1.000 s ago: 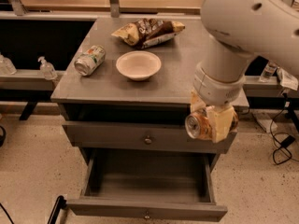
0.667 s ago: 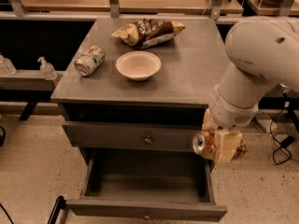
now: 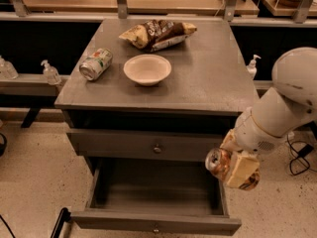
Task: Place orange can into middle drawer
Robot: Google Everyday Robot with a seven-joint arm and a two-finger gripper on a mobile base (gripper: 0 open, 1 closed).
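The orange can (image 3: pixel 218 163) lies sideways in my gripper (image 3: pixel 233 168), its silver end facing left. The gripper is shut on it and hangs at the right front corner of the grey cabinet, just above the right side wall of the open drawer (image 3: pixel 157 222). That drawer is the lowest one, pulled out, a wide shallow grey box with a small knob on its front; its inside shows nothing in it. The shut drawer front above it (image 3: pixel 148 145) has the same kind of knob.
On the cabinet top (image 3: pixel 213 78) lie a green-and-white can (image 3: pixel 95 63) on its side, a white bowl (image 3: pixel 147 69) and a crumpled chip bag (image 3: pixel 157 33). Sanitizer bottles (image 3: pixel 50 72) stand on a shelf to the left, another (image 3: pixel 252 65) to the right. Cables (image 3: pixel 298 158) lie on the floor at right.
My gripper with the orange can has moved right and down, from in front of the upper drawer's right end to beside the open drawer's right wall.
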